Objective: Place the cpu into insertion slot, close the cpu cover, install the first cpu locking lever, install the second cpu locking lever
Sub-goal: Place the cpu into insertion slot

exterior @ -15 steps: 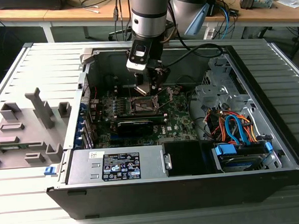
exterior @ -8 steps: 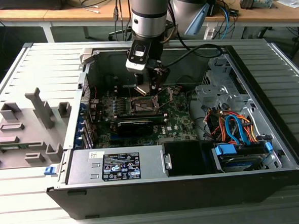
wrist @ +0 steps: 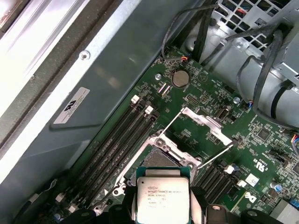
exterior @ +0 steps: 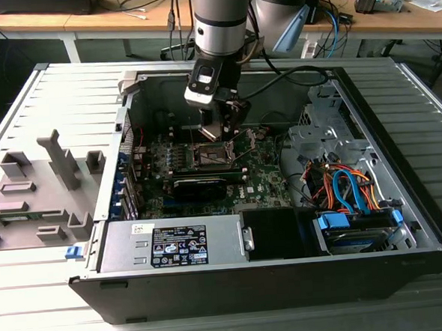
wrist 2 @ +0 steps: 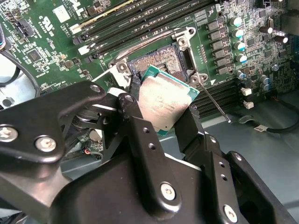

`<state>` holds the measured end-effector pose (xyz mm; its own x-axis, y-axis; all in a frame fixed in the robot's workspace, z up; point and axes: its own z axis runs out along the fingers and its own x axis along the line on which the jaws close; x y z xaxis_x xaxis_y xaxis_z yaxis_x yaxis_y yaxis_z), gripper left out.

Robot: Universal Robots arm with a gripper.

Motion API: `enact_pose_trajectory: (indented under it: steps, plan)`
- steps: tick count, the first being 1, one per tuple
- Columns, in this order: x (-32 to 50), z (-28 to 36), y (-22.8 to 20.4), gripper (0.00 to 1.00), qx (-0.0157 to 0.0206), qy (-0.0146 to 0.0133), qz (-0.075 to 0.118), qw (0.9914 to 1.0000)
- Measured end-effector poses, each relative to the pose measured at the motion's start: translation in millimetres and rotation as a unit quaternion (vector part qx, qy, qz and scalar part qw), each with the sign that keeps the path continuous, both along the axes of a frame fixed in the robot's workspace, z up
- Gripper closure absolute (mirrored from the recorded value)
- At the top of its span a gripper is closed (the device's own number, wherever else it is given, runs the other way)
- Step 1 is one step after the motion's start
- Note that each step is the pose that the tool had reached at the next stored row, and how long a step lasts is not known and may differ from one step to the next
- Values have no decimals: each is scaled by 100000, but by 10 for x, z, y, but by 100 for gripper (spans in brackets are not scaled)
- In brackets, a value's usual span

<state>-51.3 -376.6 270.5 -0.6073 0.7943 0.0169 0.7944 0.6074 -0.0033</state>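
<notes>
Two fingers (wrist 2: 145, 140) clamp the cpu (wrist 2: 163, 100) by its edges; you see it held close over the open insertion slot (wrist 2: 161, 58)

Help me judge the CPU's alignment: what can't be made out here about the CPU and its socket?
- CPU underside: faces away from the cameras in both wrist views.
- Insertion slot, near side: covered by the CPU in both wrist views.
- Slot contacts: too small to tell.
- Gap between CPU and slot: blocked by the gripper in the exterior view.
- CPU edges under the fingers: hidden in the second wrist view.
</notes>
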Motion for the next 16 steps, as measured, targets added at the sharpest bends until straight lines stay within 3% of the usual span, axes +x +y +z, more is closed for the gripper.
enact_pose_trajectory:
  steps: [16]
  plan:
    - [0, -2, 0, 45, 0, -4, -2818, 99960]
